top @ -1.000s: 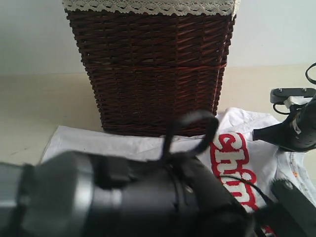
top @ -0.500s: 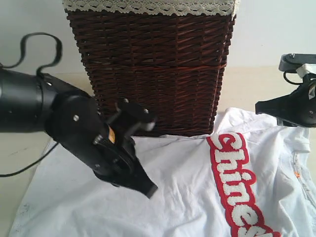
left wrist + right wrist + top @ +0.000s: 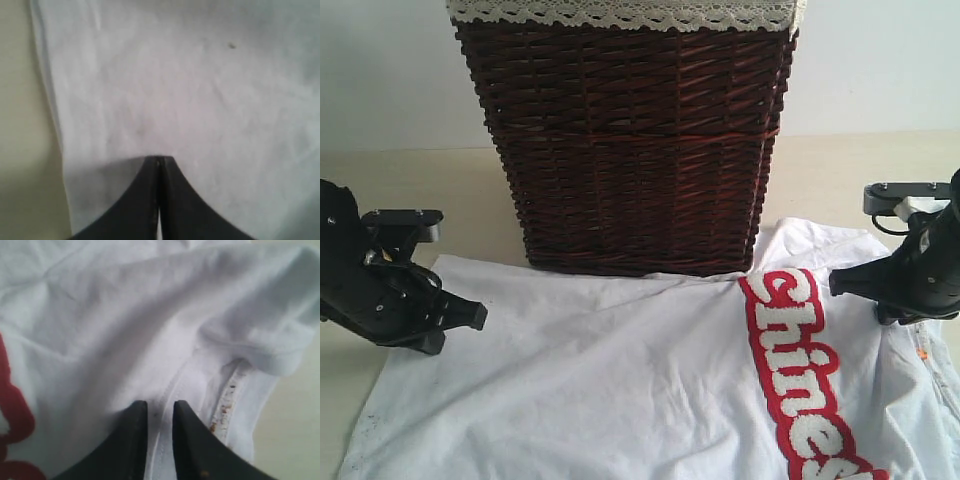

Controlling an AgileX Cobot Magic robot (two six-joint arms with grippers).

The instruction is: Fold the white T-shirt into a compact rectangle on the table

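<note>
On the left of the table point(image 3: 410, 190), the left gripper point(image 3: 470, 318) is now hanging low at the outer edge of the white T-shirt point(image 3: 650, 390). A second ago that arm was filling the foreground, and half a second ago it was crossing the middle of the cloth. Its jaws are pressed together and gripping nothing; the wrist view is showing bare fabric under the tips.

The shirt is lying spread flat in front of the basket point(image 3: 630, 150), with the red band point(image 3: 800, 370) facing up and running toward the near edge. It looks smoothed out but no fold has started yet, so I'm reading this as both arms setting up for the first fold.

On the right, the right gripper point(image 3: 159, 407) is back down by the collar point(image 3: 225, 405) after lifting briefly. Its jaws are now slightly parted over a seam and not visibly pinching it.

The basket is standing behind the shirt and touching its far edge. Only the lace liner point(image 3: 620, 12) is showing at the rim, so I can't tell what's inside.
</note>
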